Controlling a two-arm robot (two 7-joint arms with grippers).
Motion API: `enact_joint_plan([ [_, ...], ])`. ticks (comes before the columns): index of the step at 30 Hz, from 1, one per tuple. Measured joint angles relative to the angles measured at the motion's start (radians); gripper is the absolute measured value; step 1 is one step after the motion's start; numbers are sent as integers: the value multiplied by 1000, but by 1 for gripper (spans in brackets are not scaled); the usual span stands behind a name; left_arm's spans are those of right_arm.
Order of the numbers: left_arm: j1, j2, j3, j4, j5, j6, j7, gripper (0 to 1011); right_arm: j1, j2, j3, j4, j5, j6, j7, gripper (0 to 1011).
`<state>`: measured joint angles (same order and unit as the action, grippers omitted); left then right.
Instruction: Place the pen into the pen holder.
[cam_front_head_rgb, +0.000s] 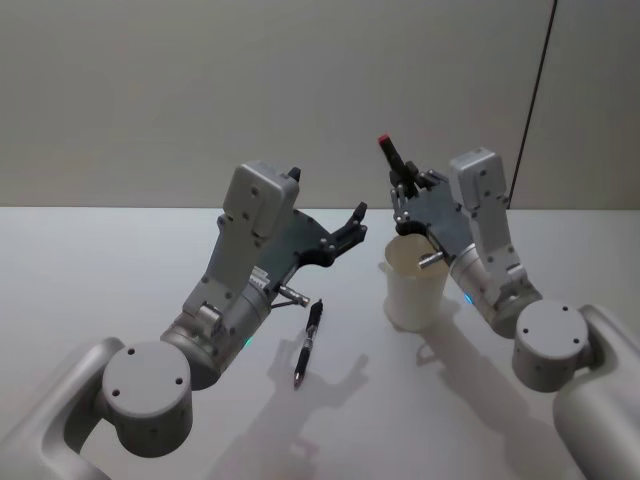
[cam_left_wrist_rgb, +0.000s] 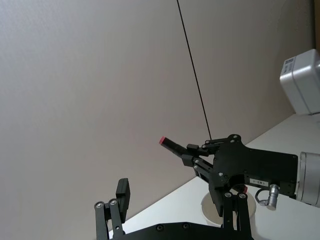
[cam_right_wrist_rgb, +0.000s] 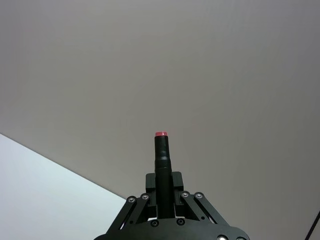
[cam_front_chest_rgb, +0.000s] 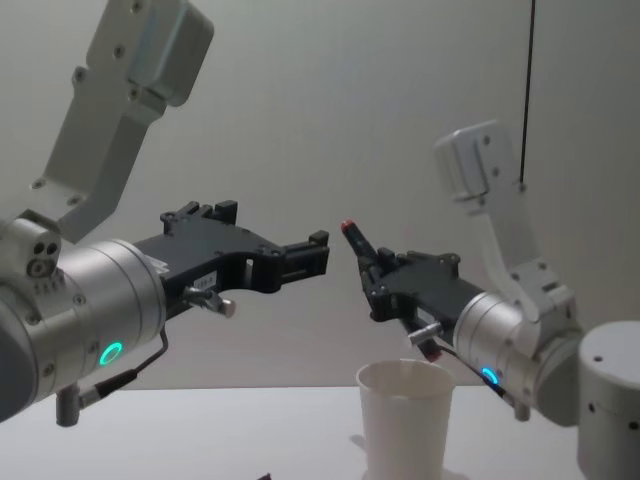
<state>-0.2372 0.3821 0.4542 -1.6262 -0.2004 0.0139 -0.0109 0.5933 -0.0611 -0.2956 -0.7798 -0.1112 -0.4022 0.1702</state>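
Table (cam_front_head_rgb: 100, 260) takes lower half of head view. L end effector (cam_front_head_rgb: 355, 226) is mid-frame, raised off the table, fingers spread. R end effector (cam_front_head_rgb: 403, 185) is right of centre, just above the pen holder (cam_front_head_rgb: 415, 295), pinching red-tipped pen (cam_front_head_rgb: 388, 150), red end up, tilted toward frame left. Holder upright on table. Black pen (cam_front_head_rgb: 308, 345) lies flat at lower centre, left of holder, not touching.

Silver-grey left arm (cam_front_head_rgb: 150, 395) and right arm (cam_front_head_rgb: 545, 345), round-jointed, each with a teal light (cam_front_chest_rgb: 109, 352); left gripper (cam_front_head_rgb: 352, 225) and right gripper (cam_front_head_rgb: 403, 188) are black, screw-studded linkages with chrome connectors (cam_front_chest_rgb: 215, 303)
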Motion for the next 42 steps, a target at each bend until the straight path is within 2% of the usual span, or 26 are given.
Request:
enact_joint_plan([
  [13,0,0,0,0,0,0,0,1004,78,-29,-3,174,4,-62,5,173],
  [27,0,0,0,0,0,0,0,1004,119,-44,3,267,32,-101,32,173],
  [33,0,0,0,0,0,0,0,1004,122,-45,6,275,41,-106,41,305],
  [34,0,0,0,0,0,0,0,1004,122,-45,7,275,44,-107,43,363],
  [36,0,0,0,0,0,0,0,1004,122,-45,7,275,46,-107,45,416],
  [37,0,0,0,0,0,0,0,1004,121,-44,8,275,47,-107,45,416],
  [42,0,0,0,0,0,0,0,1004,115,-42,11,264,55,-107,51,599],
])
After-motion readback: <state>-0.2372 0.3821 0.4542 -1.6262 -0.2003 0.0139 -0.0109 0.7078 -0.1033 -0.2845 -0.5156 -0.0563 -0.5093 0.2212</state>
